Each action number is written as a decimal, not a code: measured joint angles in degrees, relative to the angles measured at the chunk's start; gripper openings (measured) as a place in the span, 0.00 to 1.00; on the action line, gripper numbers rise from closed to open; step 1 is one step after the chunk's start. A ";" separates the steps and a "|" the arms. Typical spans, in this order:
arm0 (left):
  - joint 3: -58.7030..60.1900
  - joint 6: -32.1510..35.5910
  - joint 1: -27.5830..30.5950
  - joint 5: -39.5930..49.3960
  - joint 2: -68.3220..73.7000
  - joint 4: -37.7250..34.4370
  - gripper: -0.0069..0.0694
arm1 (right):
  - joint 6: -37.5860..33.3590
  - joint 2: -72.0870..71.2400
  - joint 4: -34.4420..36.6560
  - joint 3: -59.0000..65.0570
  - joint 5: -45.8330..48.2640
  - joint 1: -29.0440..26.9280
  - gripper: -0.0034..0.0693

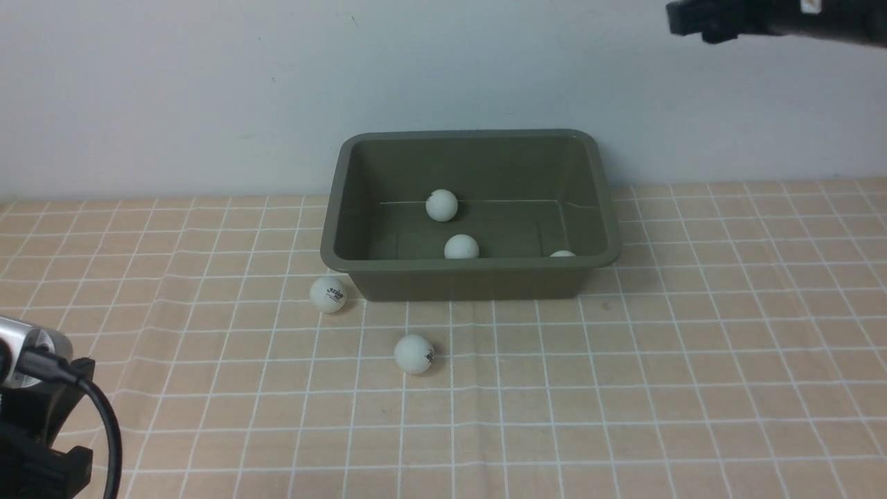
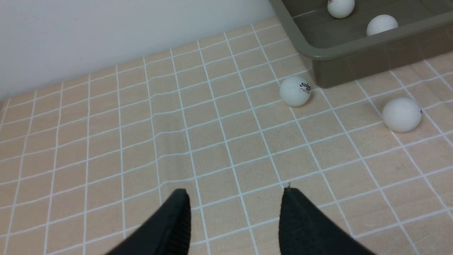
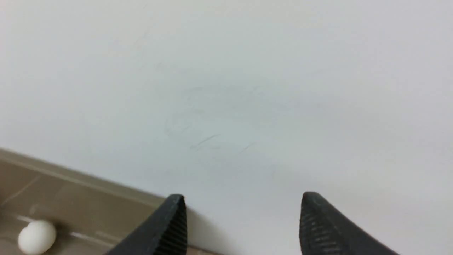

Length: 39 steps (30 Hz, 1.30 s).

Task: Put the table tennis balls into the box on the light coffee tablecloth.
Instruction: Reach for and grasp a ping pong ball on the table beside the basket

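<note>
Three table tennis balls sit inside the box, one half hidden behind its near wall; two more lie out on the light coffee tablecloth: the corner ball just beside the tub's near-left corner, the front ball nearer the robot. Left gripper hovers well above the gridded cloth, jaws parted, empty. Right gripper hangs high by the white wall, jaws wide, nothing held. Next pick looks like the corner ball: smooth, matte, round, so it needs a centred pinch. Olive plastic tub, flared rim, sloping sides.
</note>
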 joint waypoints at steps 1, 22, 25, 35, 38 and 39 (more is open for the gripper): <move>0.00 0.00 0.00 0.00 0.00 -0.07 0.50 | -0.37 -0.88 0.00 0.00 0.28 -0.08 0.59; 0.00 0.00 0.00 -1.45 0.00 -1.99 0.50 | -21.77 -12.84 24.23 0.00 12.13 5.74 0.43; 0.00 0.00 0.00 -1.45 0.00 -1.99 0.50 | -26.13 -14.19 28.02 0.00 16.14 6.30 0.43; 0.00 0.00 0.00 -1.57 0.00 -3.54 0.50 | -28.37 -28.53 24.35 0.00 25.88 6.24 0.43; 0.00 0.00 0.00 -1.81 0.00 -4.31 0.50 | -27.38 -31.84 22.79 0.00 29.58 6.24 0.43; 0.00 0.22 0.00 -2.24 0.00 -5.11 0.50 | -26.86 -33.34 21.68 0.39 30.46 6.24 0.43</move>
